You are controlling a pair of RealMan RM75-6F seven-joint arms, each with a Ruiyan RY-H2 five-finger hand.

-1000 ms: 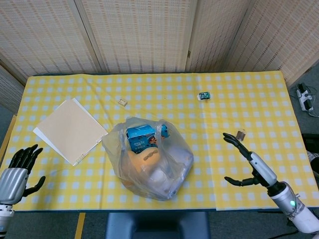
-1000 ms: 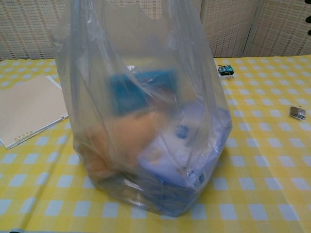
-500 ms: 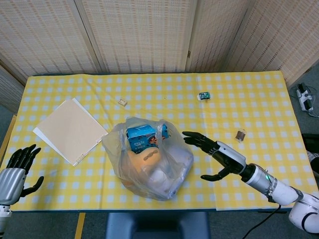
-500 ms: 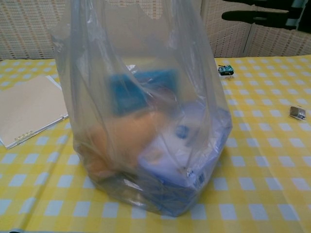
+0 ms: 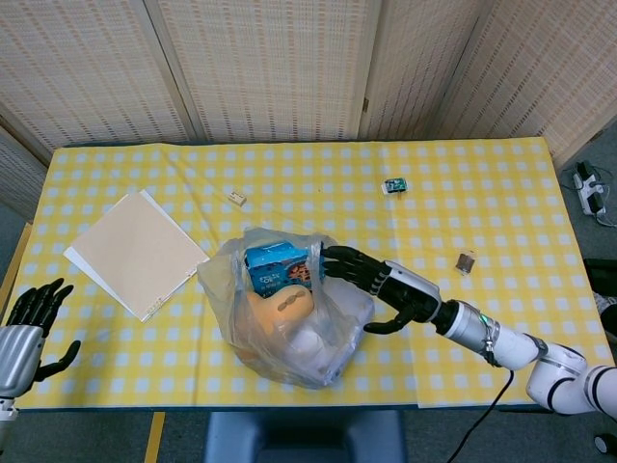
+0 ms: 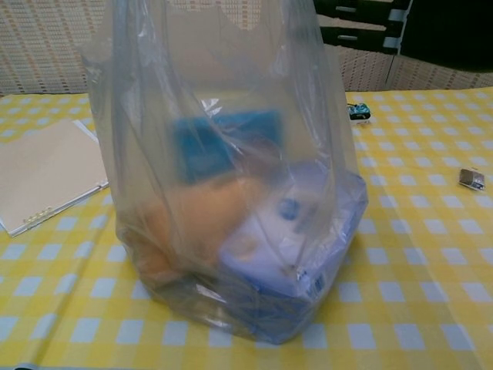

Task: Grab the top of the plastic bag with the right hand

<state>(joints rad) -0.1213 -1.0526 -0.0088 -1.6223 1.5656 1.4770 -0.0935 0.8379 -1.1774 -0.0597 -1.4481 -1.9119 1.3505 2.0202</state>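
Observation:
A clear plastic bag (image 5: 289, 313) stands upright near the table's front edge, filled with a blue carton (image 5: 275, 268), an orange item and white packs. In the chest view the bag (image 6: 231, 177) fills most of the frame. My right hand (image 5: 371, 283) reaches in from the right with fingers spread, fingertips at the bag's upper right rim by its handle (image 5: 313, 253); it holds nothing. The same hand (image 6: 385, 27) shows dark at the top right of the chest view. My left hand (image 5: 27, 328) hovers open at the table's front left corner, far from the bag.
A tan notebook (image 5: 135, 253) lies left of the bag. A small white piece (image 5: 236, 198) sits behind the bag, a small green object (image 5: 393, 185) lies at the back right, and a small brown object (image 5: 467, 260) lies beyond my right arm.
My right hand has swept leftward from the table's right side to the bag's top right rim, fingers still spread. The left hand has barely shifted. The bag has not moved.

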